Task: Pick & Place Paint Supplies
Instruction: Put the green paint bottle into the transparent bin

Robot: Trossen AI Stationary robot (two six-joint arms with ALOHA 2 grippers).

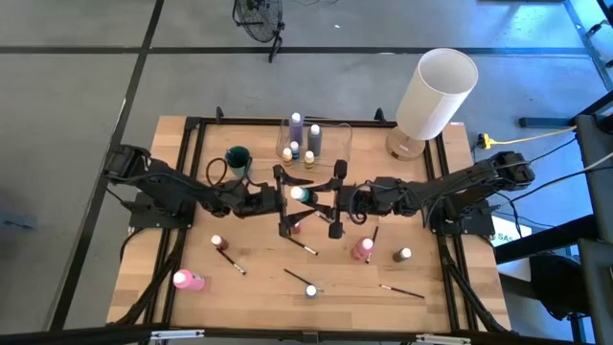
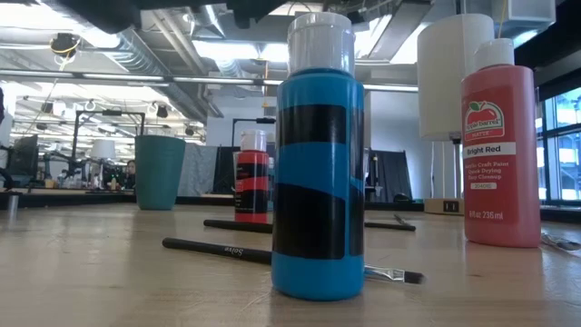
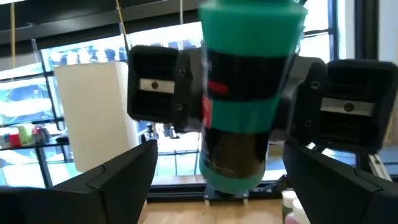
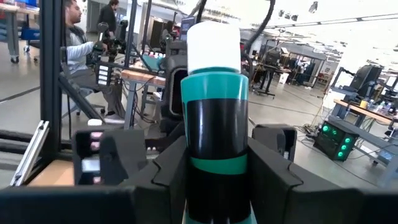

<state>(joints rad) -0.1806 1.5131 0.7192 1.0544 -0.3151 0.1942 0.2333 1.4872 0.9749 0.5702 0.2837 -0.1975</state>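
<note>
Meanwhile the right gripper [image 4: 214, 186] clamps the teal bottle [image 4: 214, 124] upright, its white cap on top (long axis vertical). Facing it, the left gripper [image 3: 214, 186] hangs spread wide, empty.

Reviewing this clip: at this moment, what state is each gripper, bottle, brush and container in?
Right gripper: shut on the teal bottle, held upright above the table.
Left gripper: open, fingers either side of the teal bottle, not clamping.
Clear container: holds several upright bottles.
Blue bottle: standing, capped.
Bright red bottle: standing, capped.
Pink bottle: standing.
Brush: lying flat on the table.
</note>
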